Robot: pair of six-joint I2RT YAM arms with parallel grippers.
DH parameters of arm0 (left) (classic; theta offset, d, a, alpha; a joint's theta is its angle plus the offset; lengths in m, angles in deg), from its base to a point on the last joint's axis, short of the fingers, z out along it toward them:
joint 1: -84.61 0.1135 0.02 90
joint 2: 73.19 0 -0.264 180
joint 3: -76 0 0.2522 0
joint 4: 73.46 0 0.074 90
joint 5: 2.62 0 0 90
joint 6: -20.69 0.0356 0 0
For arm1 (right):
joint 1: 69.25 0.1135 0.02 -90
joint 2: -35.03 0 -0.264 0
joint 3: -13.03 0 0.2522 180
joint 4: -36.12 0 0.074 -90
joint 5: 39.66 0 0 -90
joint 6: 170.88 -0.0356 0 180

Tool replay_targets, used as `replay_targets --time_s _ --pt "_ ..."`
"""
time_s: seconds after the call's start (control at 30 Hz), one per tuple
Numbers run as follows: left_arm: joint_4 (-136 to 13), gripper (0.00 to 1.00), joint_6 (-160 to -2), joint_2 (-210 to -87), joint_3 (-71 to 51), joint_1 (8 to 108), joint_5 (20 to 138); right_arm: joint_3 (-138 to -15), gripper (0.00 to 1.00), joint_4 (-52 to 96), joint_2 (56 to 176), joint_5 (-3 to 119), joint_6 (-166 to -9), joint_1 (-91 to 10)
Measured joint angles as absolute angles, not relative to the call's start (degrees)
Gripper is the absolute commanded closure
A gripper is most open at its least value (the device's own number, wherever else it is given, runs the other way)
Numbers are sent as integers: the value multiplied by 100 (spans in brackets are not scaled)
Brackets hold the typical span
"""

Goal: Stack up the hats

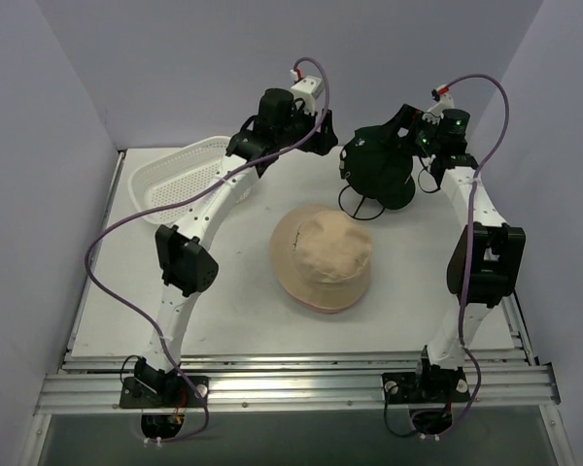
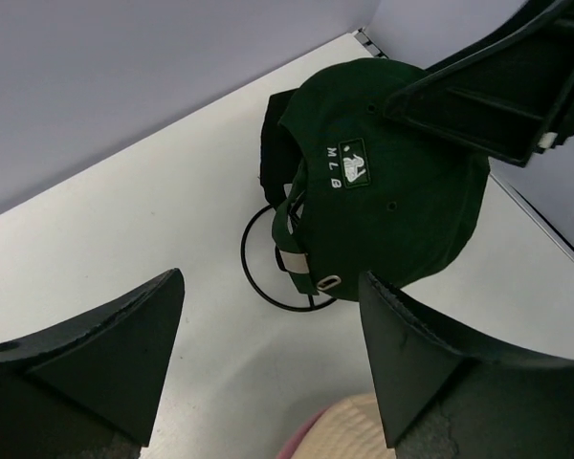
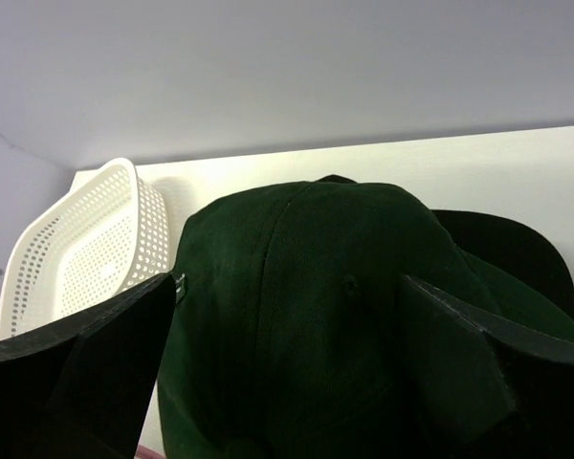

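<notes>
Within my wide right tool [image 3: 287,287], the dark green cap [image 3: 306,325] is sitting on the black cap [image 3: 517,249]. My left tool [image 2: 270,279] is hovering nearby, wide and empty.

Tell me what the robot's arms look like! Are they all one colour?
No! The left arm and right arm are white tubes with chunky black joints. A thin purple cable loops along each one, ending in a small red plug near the wrist. The left tool and right tool each have two thick black wedge-shaped fingers with a rough surface.
</notes>
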State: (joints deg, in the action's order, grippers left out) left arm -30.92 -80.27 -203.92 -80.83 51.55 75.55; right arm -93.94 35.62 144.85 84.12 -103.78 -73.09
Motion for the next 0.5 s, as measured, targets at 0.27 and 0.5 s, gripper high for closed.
replay_targets --time_s 0.27,0.5 --pt "-3212 41 -8196 -20882 -8367 5147 7365 -8832 7 3798 13751 8399 -10670 -7624" --pt "-3770 51 -8290 -21179 -8382 5015 7397 -7927 8 4123 13007 8309 -10863 -7825"
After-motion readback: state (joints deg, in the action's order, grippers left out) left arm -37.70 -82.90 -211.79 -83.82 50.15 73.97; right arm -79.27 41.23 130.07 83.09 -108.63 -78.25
